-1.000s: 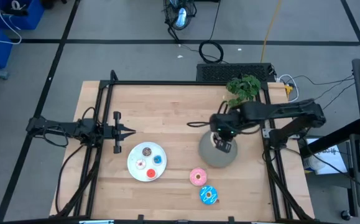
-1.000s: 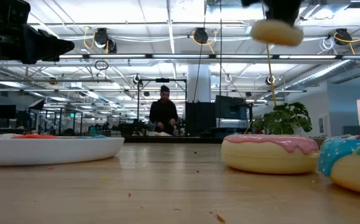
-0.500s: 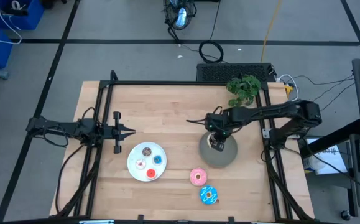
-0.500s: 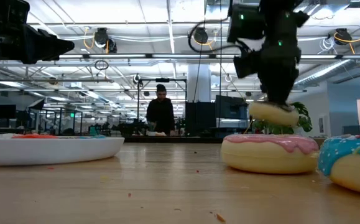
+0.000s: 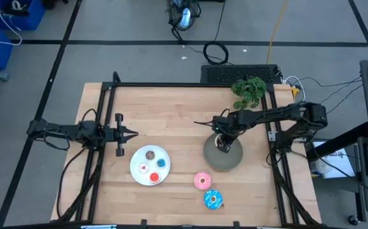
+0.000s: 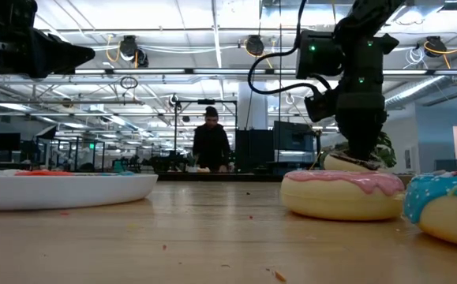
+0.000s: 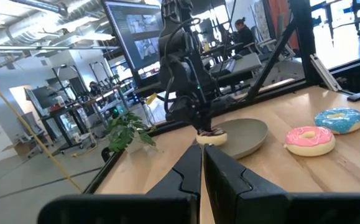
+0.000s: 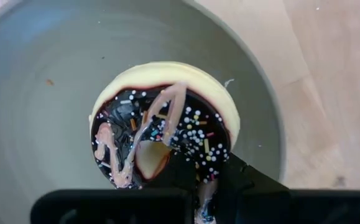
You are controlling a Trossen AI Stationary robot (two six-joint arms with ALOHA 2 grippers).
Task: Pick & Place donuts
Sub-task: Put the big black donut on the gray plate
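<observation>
Right gripper (image 5: 222, 144) is low over the grey plate (image 5: 210, 158), clenched on the brown donut (image 8: 165, 132) w/ one finger through the hole, as the right wrist view shows. The donut is at plate level near the rim on the far side; can't tell if it's fully resting yet.

To do this step well: get the donut flat on the plate before letting go, open just enough to free the rim, then lift straight up so the finger in the hole doesn't drag it off. It sits off-centre, so no sideways motion on exit.

Left gripper (image 5: 131, 133) waits at the table's left side, beside the white plate (image 5: 136, 170), fingers closed on nothing.

Vs 1 s ago: the donut hung high above the table and the arm was more bunched up; half a sec ago it was partway down. Now it's at the plate. Pink donut (image 5: 202, 181), blue donut (image 5: 213, 200) and the small ones on the white plate haven't moved. Left arm unchanged.
</observation>
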